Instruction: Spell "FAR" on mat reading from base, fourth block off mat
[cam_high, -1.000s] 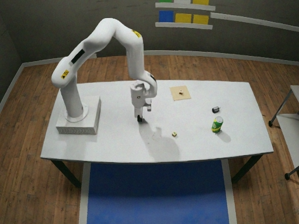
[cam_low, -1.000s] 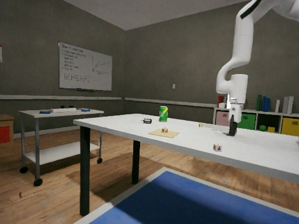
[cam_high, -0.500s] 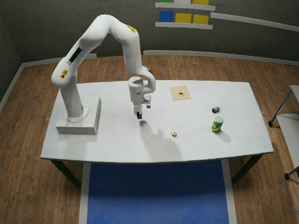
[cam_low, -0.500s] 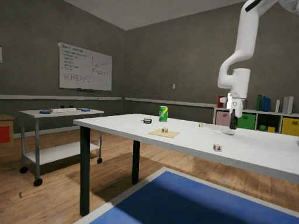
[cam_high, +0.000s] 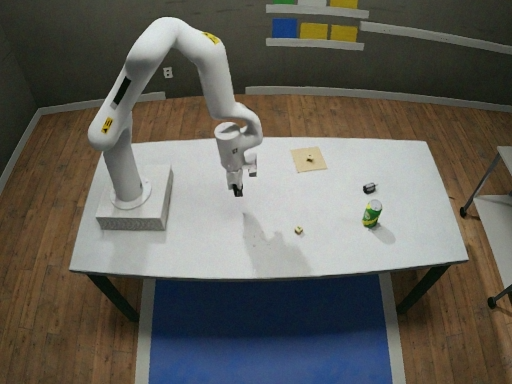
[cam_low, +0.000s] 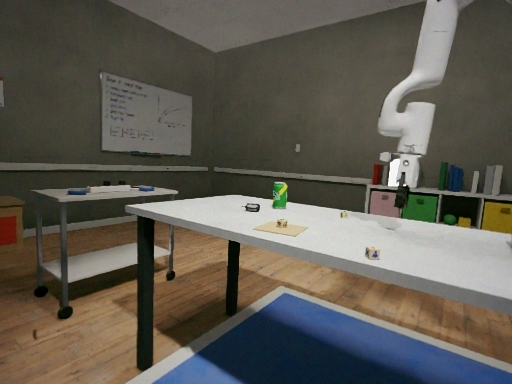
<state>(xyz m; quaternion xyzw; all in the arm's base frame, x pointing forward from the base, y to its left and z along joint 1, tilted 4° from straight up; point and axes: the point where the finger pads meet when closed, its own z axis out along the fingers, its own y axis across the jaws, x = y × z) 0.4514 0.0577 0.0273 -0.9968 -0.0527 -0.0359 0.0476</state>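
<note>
Nearest me in the exterior view, a small letter block (cam_low: 372, 252) lies loose on the white table (cam_low: 210, 212) near its front edge; it seems to carry a blue mark, but I can't read the letter. Past it, the tan mat (cam_low: 280, 228) holds one block (cam_low: 282, 223) near its middle. A third block (cam_low: 344, 214) lies further back, off the mat. Beyond those stand a green soda can (cam_low: 279, 194) and a small dark object (cam_low: 252, 207) I can't identify.

My gripper (cam_low: 401, 196) hangs above the table, well clear of the surface, its fingers clamped on something small that I judge to be the fourth block. The dark pads hide it, so its letter and orientation are unknown to me. In the top view the gripper (cam_high: 238, 190) is between the arm's base (cam_high: 162, 220) and the mat (cam_high: 308, 159), well apart from both.

I judge the step in hand to be carrying this block to the mat. To do it well, I'd keep height until I'm over the mat, so I don't sweep the seated block (cam_high: 310, 158). Then I'd come down just beside it, on the side its letter demands as read from the base. I'd square the faces before lowering, and open only once the block rests flat.
</note>
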